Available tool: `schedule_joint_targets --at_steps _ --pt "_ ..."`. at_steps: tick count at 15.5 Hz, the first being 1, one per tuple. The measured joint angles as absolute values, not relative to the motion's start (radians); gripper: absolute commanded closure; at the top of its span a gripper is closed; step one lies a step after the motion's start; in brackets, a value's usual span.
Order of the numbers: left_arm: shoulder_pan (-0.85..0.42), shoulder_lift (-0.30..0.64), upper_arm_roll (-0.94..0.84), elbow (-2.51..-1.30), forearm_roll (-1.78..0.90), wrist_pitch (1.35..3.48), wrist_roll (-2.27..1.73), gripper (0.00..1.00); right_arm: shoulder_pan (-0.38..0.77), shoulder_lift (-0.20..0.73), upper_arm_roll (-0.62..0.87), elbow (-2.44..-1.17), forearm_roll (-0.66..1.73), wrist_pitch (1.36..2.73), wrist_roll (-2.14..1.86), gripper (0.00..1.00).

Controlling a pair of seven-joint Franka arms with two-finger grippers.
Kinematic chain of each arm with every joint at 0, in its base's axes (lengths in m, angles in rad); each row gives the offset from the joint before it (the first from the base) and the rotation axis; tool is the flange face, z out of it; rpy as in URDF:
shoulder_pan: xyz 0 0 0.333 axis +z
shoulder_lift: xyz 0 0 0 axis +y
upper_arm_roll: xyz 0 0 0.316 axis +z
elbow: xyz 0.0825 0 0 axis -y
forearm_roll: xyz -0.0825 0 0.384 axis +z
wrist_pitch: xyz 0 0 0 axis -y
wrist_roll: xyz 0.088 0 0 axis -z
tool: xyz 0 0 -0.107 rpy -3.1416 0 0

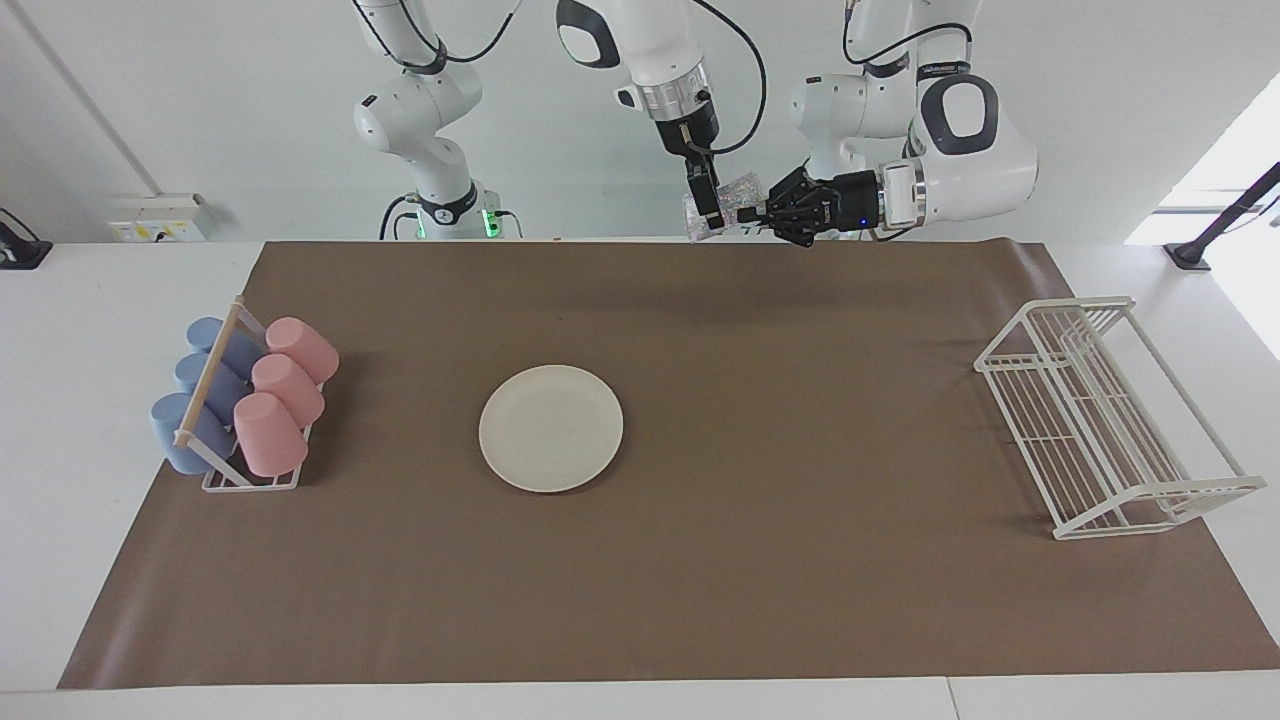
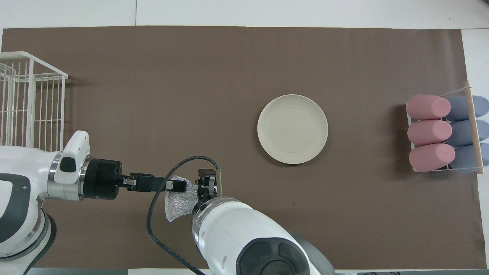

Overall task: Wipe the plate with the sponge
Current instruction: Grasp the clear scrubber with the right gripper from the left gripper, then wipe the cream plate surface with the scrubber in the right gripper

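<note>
Handover midair: left gripper (image 1: 752, 213) jaws pinching sponge (image 1: 737, 193); right gripper (image 1: 712, 218) at it, jaws' state unclear. Next needs a firm right grip, left release, then carry to plate (image 1: 551, 427).

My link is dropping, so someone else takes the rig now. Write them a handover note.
Left gripper: jaws shut on the sponge, held in the air over the mat edge by the robots.
Right gripper: at the sponge too, reaching down from above.
Plate: flat on the mat, nothing on it, apart from both arms.
Done: sponge is picked up.
Left: carry the sponge to the plate and wipe it.
</note>
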State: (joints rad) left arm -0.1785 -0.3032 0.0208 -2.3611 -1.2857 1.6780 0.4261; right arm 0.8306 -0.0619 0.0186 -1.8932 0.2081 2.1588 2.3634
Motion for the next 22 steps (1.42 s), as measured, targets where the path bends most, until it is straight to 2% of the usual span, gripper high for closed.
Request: schedule_joint_targets --at_steps 2,8,9,10,11,16,20,22 --pt "-0.178 -0.303 0.021 -2.361 -1.286 1.676 0.426 1.0 0.832 -0.062 0.019 -1.897 0.208 2.159 2.339 1.0" --pt "-0.179 -0.303 0.021 -2.366 -1.286 1.66 0.426 1.0 0.832 -0.062 0.014 -1.897 0.208 2.173 2.298 1.0" --pt "-0.179 -0.303 0.021 -2.366 -1.286 1.658 0.426 0.96 0.832 -0.062 0.014 -1.897 0.208 2.174 2.293 1.0" --pt "-0.179 -0.303 0.021 -2.366 -1.286 1.658 0.426 0.54 0.832 -0.062 0.014 -1.897 0.208 2.174 2.291 1.0" --pt "-0.179 -0.303 0.021 -2.366 -1.286 1.658 0.426 0.01 0.832 -0.062 0.013 -1.897 0.208 2.174 2.287 1.0" --pt "-0.175 -0.303 0.03 -2.366 -1.286 1.66 0.407 0.0 0.792 -0.062 0.01 -1.902 0.208 2.168 2.243 1.0" --pt "-0.175 -0.303 0.03 -2.366 -1.286 1.663 0.399 0.0 0.645 -0.053 0.004 -1.927 0.207 2.168 2.027 1.0" --pt "-0.175 -0.303 0.029 -2.366 -1.286 1.682 0.379 0.0 0.556 -0.041 0.001 -1.988 0.208 2.203 1.872 1.0"
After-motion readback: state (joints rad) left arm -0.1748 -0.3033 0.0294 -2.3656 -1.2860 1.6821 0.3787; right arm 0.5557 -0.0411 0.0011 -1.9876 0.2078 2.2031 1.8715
